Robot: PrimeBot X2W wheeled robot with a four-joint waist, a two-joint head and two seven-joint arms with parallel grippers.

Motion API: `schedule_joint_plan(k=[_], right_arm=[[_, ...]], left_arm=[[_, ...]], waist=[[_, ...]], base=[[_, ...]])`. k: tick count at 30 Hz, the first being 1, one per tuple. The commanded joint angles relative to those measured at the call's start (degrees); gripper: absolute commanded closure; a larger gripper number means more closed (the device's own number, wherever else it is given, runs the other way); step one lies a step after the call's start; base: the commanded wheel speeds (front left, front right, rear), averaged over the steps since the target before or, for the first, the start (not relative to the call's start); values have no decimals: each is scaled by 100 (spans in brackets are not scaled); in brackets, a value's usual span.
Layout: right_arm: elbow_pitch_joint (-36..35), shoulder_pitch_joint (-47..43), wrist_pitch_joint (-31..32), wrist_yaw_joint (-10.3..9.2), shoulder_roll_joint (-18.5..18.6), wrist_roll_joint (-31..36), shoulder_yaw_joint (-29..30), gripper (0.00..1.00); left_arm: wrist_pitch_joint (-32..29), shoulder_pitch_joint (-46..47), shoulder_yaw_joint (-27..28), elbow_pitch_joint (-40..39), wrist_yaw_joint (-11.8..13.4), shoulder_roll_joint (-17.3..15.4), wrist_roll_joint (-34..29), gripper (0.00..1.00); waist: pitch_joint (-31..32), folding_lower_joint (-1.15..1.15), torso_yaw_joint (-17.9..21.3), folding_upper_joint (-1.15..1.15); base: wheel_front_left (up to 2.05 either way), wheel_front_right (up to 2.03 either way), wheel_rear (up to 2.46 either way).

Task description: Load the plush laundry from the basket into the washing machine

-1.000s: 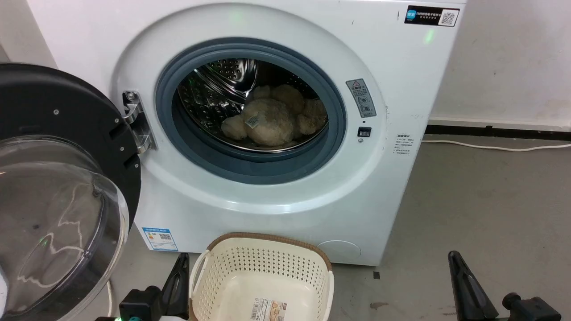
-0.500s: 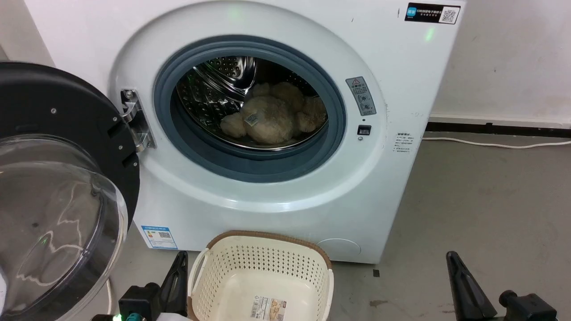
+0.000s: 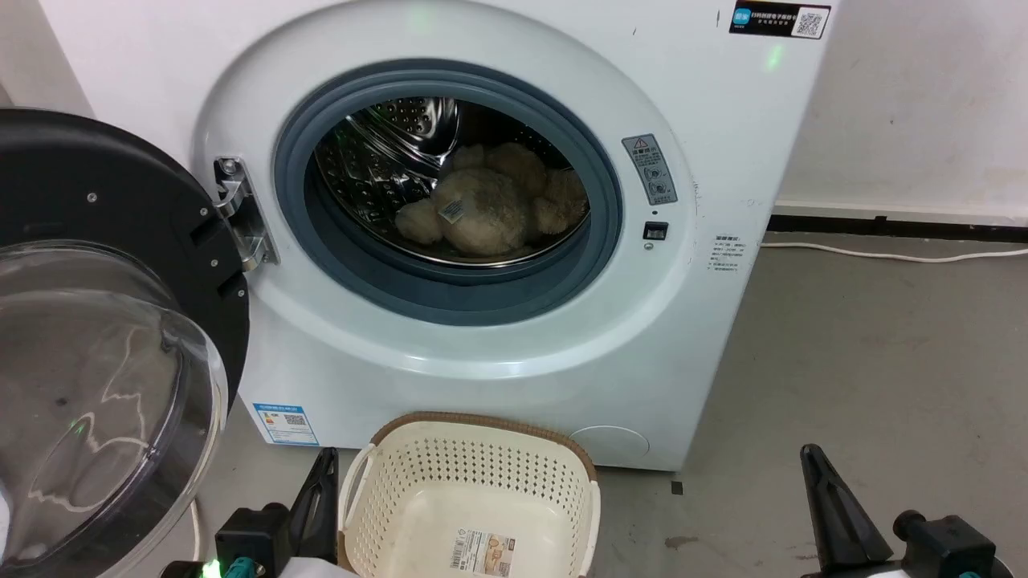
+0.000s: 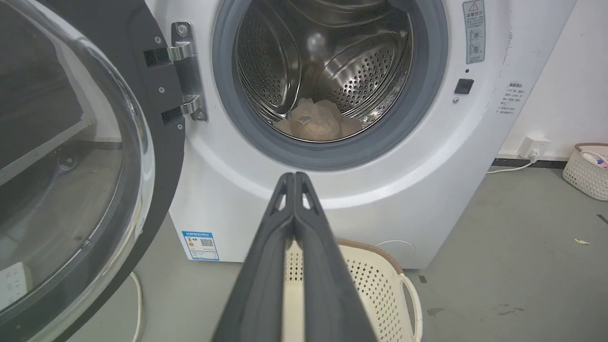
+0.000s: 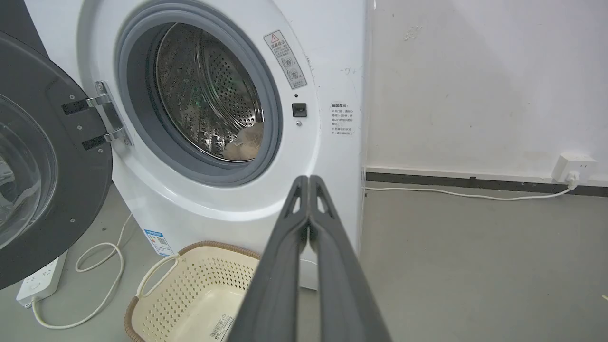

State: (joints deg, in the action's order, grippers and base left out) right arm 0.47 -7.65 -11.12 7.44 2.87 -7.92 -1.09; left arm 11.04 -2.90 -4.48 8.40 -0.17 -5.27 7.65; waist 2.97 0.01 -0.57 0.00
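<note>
Our left gripper (image 4: 294, 175) and right gripper (image 5: 308, 178) were squeezed shut, empty. The plush laundry (image 3: 482, 213) sat in the washing machine (image 3: 707, 337), and we held still outside it.

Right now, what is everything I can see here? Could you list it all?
washing machine: one, white, against the wall
door: one, black rim with a clear bubble, swung open at the left of the porthole
plush laundry: one, cream-beige, lying inside the drum
basket: one, cream-white with a brown rim, empty, on the floor in front of the machine
second basket: one, white, on the floor by the wall
power strip: one, white, on the floor below the door
wall cable: one, white, along the foot of the wall
wall socket: one, white, low on the wall
left tool: one, dark, shut, holding nothing
right tool: one, dark, shut, holding nothing
</note>
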Motion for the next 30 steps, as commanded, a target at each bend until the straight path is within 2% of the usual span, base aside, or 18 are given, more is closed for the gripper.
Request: schedule_joint_plan(k=[1, 30], right_arm=[[-11, 98, 36, 1, 0, 64, 17, 100], [-23, 317, 389, 2, 0, 303, 48, 100]], left_arm=[[-33, 67, 34, -60, 5, 19, -52, 100], [-384, 140, 170, -316, 9, 91, -286, 100]], waist=[[-5, -1, 1, 0], [-101, -1, 19, 0]], base=[[0, 0, 0], [0, 0, 0]])
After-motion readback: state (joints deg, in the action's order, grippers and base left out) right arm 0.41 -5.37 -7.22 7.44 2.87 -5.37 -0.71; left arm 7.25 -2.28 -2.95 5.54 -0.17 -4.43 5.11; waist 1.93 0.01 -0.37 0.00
